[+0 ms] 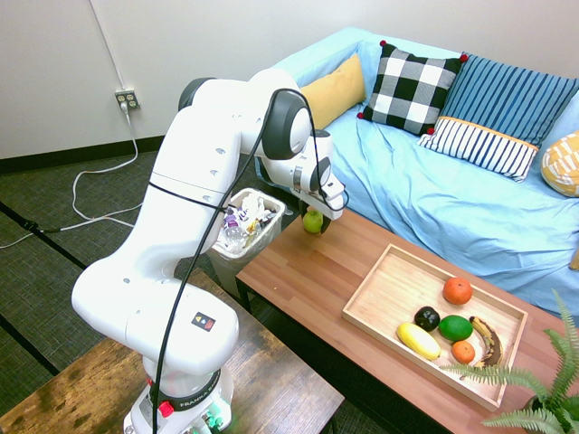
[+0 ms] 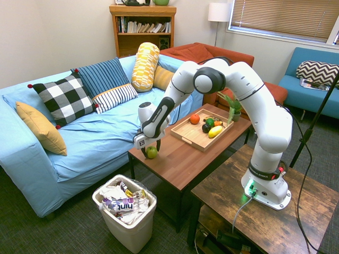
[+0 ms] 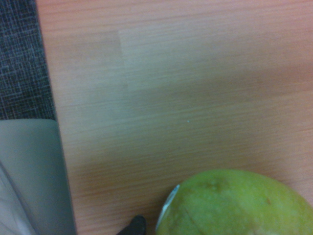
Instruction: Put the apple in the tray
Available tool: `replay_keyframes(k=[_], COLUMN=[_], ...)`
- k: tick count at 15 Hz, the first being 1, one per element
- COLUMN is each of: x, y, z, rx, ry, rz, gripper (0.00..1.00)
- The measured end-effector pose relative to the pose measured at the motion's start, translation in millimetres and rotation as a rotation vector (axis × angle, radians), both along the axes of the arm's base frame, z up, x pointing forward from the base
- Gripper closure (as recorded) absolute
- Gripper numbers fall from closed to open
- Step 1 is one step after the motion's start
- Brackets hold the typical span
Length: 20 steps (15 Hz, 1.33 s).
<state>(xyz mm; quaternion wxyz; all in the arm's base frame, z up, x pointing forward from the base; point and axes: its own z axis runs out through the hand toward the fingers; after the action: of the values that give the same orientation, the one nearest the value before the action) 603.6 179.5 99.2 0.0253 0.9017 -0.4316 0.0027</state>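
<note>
Living-room furniture fills both exterior views: a blue-covered sofa with patterned cushions runs across the background, and a long brown wooden coffee table stands in front of it. Toward the lower right of the first exterior view, the tray of pale wood is seen on the table, already holding several other fruits at its right end, with its left part bare. A white waste bin full of wrappers stands on the floor off the table's other end, at the lower left of the second exterior view.

The apple rests on the table near that end, well apart from the tray; in the wrist view it fills the lower right corner against the wood grain. It is judged to be light, firm and rigid, with smooth, somewhat slippery skin and a round form that could roll or squirt out under an off-centre pinch. A hold across its widest girth, with the fingers set level on opposite sides, is judged best.

The gripper points downward directly over the apple, its jaws spread wide and straddling the fruit. Nothing is gripped yet; whether a finger already touches the skin cannot be made out.
</note>
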Motion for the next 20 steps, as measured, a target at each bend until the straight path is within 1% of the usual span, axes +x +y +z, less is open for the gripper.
replay_keyframes(k=[6,7,9,11,14,17,20], x=[1,3,15,32,48,48,41], y=[0,-3,-20,-58,-135,-213,-268], z=[2,6,25,56,90,99,97], rx=[-0.007,-0.008,-0.008,-0.007,-0.006,-0.011,-0.004], ry=[0.041,0.037,0.006,-0.033,-0.064,-0.070,-0.066], rz=[-0.005,-0.005,-0.018,-0.056,-0.130,-0.199,-0.242], gripper=[1.00,1.00,1.00,1.00,1.00,1.00,1.00])
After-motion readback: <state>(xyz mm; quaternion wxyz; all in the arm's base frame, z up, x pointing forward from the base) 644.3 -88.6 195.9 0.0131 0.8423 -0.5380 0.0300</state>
